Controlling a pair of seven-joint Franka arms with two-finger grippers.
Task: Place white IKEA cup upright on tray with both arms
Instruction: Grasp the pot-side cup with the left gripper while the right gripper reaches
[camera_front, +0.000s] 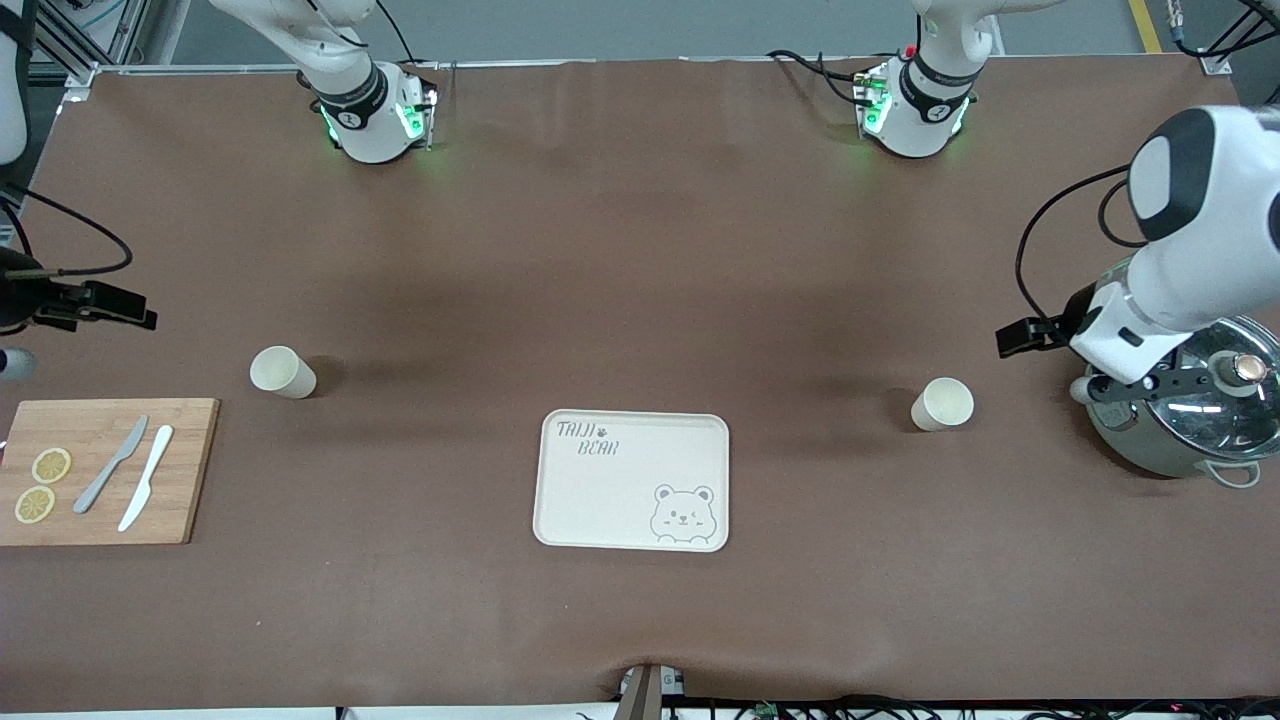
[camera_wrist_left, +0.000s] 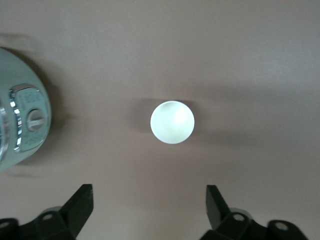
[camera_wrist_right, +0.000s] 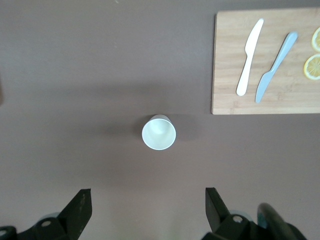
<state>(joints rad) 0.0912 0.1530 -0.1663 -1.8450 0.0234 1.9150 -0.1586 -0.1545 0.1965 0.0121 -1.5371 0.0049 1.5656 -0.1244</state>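
Two white cups stand on the brown table. One cup (camera_front: 282, 372) is toward the right arm's end and also shows in the right wrist view (camera_wrist_right: 159, 133). The other cup (camera_front: 941, 404) is toward the left arm's end, beside the pot, and also shows in the left wrist view (camera_wrist_left: 172, 122). The cream tray (camera_front: 632, 480) with the bear drawing lies between them, nearer the front camera, with nothing on it. My left gripper (camera_wrist_left: 149, 200) hangs open and empty high over the table near its cup. My right gripper (camera_wrist_right: 147, 202) hangs open and empty high near its cup.
A wooden cutting board (camera_front: 100, 470) with two knives and lemon slices lies at the right arm's end, nearer the camera than that cup. A pale green pot with a glass lid (camera_front: 1190, 415) stands at the left arm's end, under the left arm.
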